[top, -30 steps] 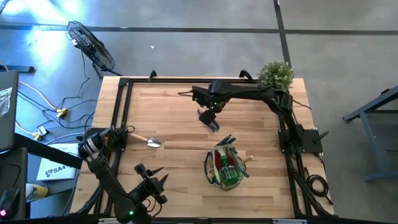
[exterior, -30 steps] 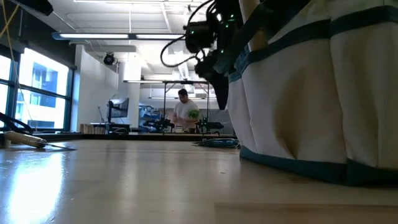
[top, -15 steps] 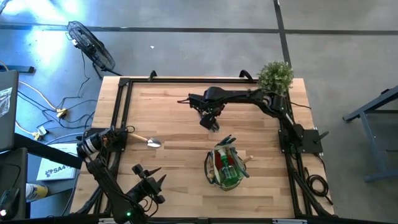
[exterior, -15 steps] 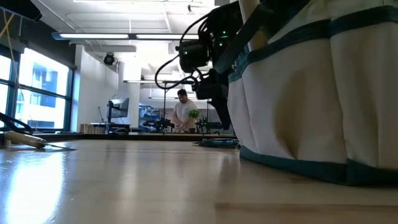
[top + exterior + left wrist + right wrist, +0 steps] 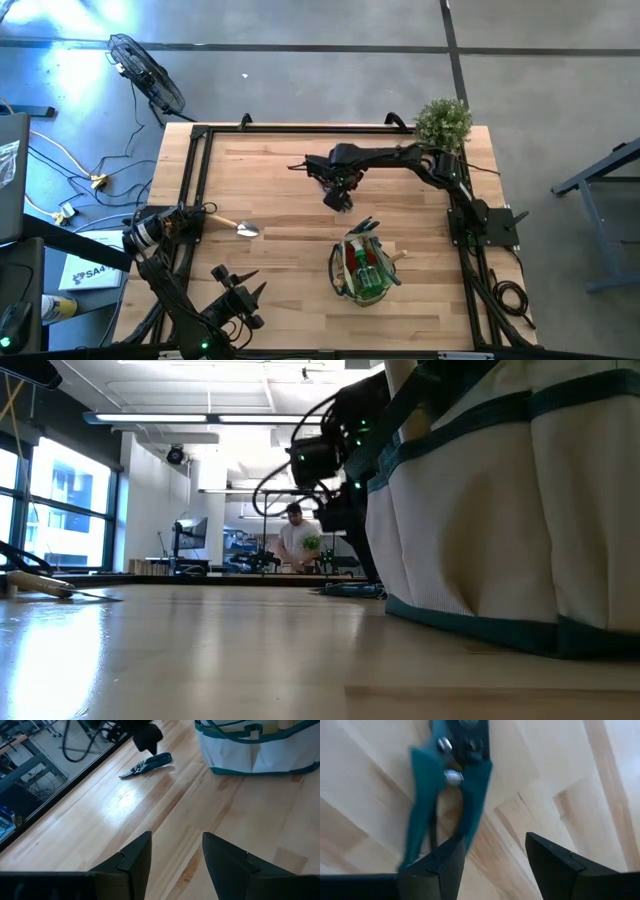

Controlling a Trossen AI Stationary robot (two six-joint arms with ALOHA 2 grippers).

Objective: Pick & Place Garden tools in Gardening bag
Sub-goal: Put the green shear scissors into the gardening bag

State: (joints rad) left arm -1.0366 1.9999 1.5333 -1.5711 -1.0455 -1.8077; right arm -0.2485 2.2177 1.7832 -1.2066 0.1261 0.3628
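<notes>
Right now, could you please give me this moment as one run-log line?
right tool: open, above teal pruning shears | left tool: open, waiting at table edge | gardening bag: holds tools | trowel: on table

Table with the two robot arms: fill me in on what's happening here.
The right tool hangs open just above the teal-handled pruning shears, which lie flat on the table; nothing is gripped yet. The gardening bag stands at the near right part of the table with several tools already inside. A wooden-handled trowel lies loose by the left edge. The left tool waits open at the near left corner, holding nothing.
</notes>
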